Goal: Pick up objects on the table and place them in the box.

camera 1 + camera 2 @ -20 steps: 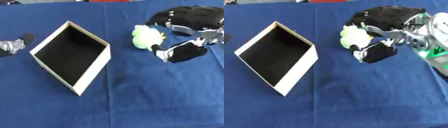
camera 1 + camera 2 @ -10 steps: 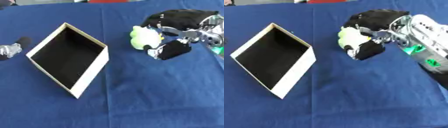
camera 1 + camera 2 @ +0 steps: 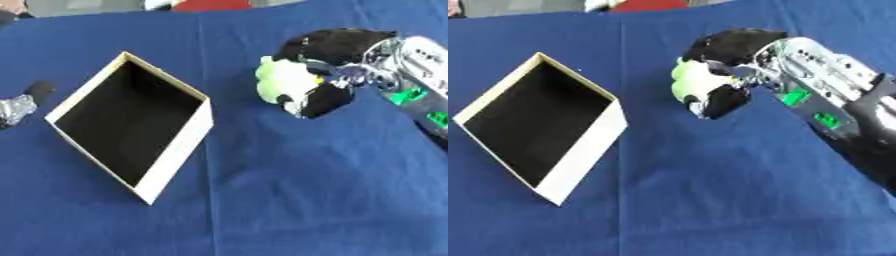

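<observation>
Right hand (image 3: pixel 732 75) now around toy (image 3: pixel 693 85)

The right hand (image 3: pixel 732 75) sits in the upper right of the frame, its black fingers and thumb curled around a pale green and white object (image 3: pixel 693 82). Its silver forearm runs off toward the lower right edge. The left hand (image 3: pixel 19 102) shows only partly at the left edge, mid-height, idle.

Blue tablecloth (image 3: pixel 289 190)
</observation>
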Available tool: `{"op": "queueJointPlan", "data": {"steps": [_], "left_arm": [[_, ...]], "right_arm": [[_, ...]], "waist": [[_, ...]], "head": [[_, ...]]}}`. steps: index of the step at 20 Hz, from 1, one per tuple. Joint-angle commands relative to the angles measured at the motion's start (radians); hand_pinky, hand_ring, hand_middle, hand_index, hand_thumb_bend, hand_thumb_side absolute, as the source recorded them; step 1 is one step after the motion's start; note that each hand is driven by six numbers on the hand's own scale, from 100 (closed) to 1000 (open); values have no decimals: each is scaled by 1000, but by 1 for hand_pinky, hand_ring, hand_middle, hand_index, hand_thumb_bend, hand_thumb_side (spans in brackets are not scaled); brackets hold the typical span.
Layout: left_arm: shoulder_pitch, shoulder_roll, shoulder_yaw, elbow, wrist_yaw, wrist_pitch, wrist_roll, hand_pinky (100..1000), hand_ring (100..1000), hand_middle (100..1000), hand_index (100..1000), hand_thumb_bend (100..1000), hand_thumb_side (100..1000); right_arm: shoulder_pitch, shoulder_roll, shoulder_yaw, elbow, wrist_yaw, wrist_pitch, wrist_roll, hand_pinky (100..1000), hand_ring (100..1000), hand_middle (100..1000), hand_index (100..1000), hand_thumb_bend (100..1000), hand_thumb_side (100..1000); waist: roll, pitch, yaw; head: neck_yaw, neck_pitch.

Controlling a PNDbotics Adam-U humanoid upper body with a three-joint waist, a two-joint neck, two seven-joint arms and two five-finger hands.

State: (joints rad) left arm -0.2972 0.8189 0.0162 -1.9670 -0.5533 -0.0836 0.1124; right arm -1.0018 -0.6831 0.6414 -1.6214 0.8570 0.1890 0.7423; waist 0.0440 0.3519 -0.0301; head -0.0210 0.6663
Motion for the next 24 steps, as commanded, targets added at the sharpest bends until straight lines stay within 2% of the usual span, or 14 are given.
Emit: {"op": "queueJointPlan", "data": {"steps": [1,8,13,16,20,23,24], "left_arm": [[-6,19,14,-5,5,-1,2,527,671,667,802,512,621],[-6,16,14,-2,9,-1,0,526,670,666,802,514,622],[-6,16,13,0,13,-2,-1,526,670,666,802,518,625],[-5,17,14,0,14,-1,0,526,670,666,801,512,625],[-4,15,15,1,16,-1,0,525,669,665,801,514,624],[-8,13,12,0,18,-2,-3,524,668,663,800,514,625],[-8,12,11,1,19,-2,-4,524,668,662,799,515,625]], "right_arm": [[-28,11,-2,50,21,-8,-11,1000,1000,953,1000,180,787],[-40,48,1,175,36,-37,-42,1000,1000,956,1000,175,813],[-40,63,-16,252,56,-55,-77,1000,1000,955,1000,172,814],[-33,54,-32,247,62,-59,-98,1000,1000,955,1000,163,814],[-28,32,-46,191,72,-47,-105,1000,1000,953,1000,180,803],[-33,37,-46,205,91,-38,-93,986,986,933,999,208,727],[-34,42,-45,220,95,-37,-91,971,960,918,991,190,689]], "waist": [[2,-17,2],[4,-12,8],[8,-8,13],[10,-4,17],[12,0,14],[13,1,12],[14,2,12]], "head": [[-3,-11],[-1,-16],[1,-24],[3,-25],[4,-24],[2,-28],[0,-29]]}}
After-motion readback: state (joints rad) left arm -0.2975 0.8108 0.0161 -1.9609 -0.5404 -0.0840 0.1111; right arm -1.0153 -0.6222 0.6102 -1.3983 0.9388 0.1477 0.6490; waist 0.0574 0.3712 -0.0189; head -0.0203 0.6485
